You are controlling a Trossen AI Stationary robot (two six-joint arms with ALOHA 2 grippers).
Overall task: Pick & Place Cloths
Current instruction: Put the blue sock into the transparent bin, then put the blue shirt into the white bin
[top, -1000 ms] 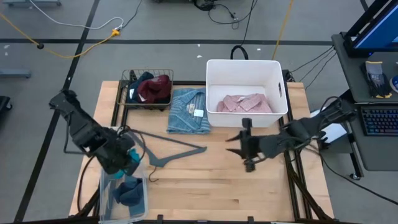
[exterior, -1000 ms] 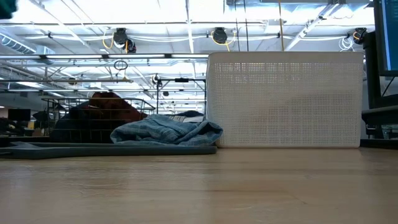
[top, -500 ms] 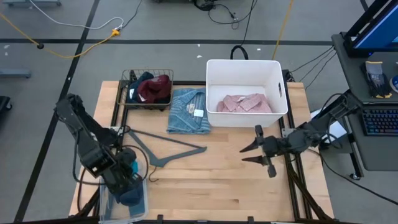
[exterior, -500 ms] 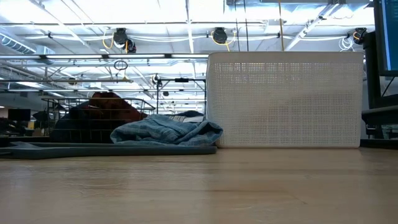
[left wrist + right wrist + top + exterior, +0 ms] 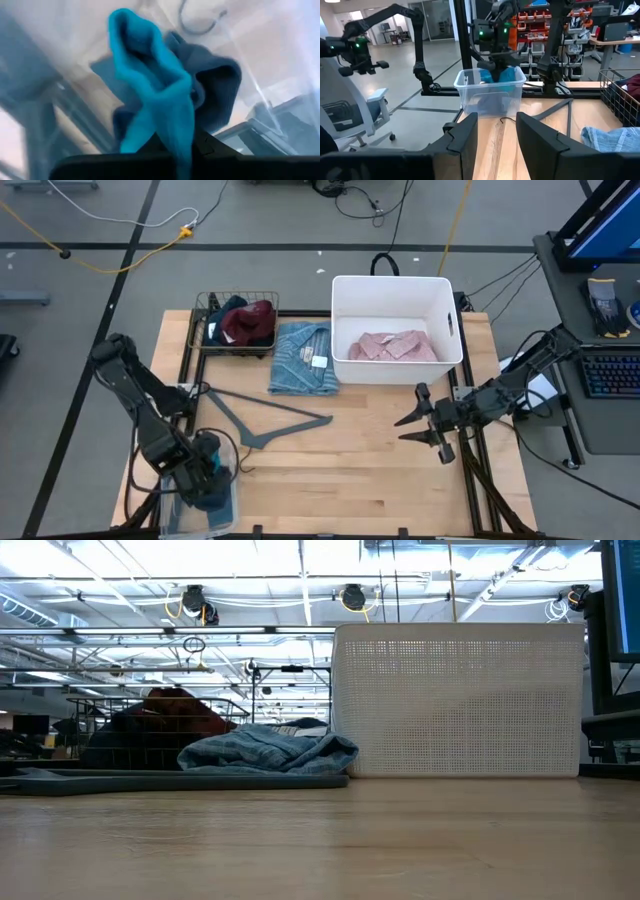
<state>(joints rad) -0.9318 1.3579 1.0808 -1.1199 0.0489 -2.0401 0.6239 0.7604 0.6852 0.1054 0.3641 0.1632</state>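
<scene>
My left gripper (image 5: 205,463) reaches down into a clear plastic bin (image 5: 231,492) at the table's near left corner, shut on a small teal cloth (image 5: 150,75). A slate-blue cloth (image 5: 215,85) lies in the bin beneath it. My right gripper (image 5: 412,426) hovers open and level at the right, pointing toward the left edge, with nothing between its fingers. A pink shirt (image 5: 392,345) lies in the white basket (image 5: 345,290). A light blue striped shirt (image 5: 302,360) lies flat on the table beside it. Maroon and navy pieces (image 5: 242,322) fill a wire basket. My left gripper pinches the teal cloth's upper end (image 5: 181,142) between its two fingers, coming from above and pointing down. The cloth hangs slack and bunched below the fingers inside the bin. Whether its lower end (image 5: 125,25) touches the slate-blue cloth, I cannot tell.
A grey clothes hanger (image 5: 268,420) lies on the table between the bin and the striped shirt. Bare wood stretches across the near middle of the table (image 5: 340,480). The white basket (image 5: 460,700) stands tall at the far right.
My left gripper has gone down and toward the table's near edge, carrying the teal cloth into the clear bin. My right gripper has drawn back toward the table's right edge and turned about its wrist, staying open.
</scene>
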